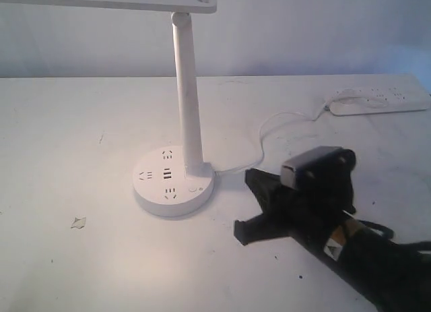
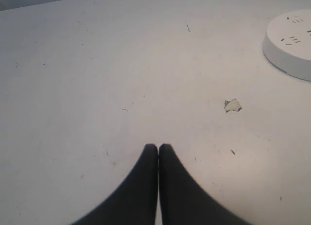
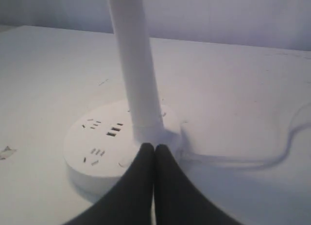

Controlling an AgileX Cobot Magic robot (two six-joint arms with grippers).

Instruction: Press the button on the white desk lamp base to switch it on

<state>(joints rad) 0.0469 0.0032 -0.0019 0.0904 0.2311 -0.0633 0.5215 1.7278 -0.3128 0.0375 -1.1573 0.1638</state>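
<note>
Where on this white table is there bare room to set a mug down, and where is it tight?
Widest free patch: the tabletop left of the round white desk lamp base, bar a small pale scrap. Bare also in front of the base. Crowded: between the base, its white cord and the black right gripper, and by the flat white power strip.

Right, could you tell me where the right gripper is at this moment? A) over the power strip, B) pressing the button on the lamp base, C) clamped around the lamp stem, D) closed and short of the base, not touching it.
D: the right gripper has its fingers together, and the exterior view shows a gap between it and the white desk lamp base, with the button uncovered.
</note>
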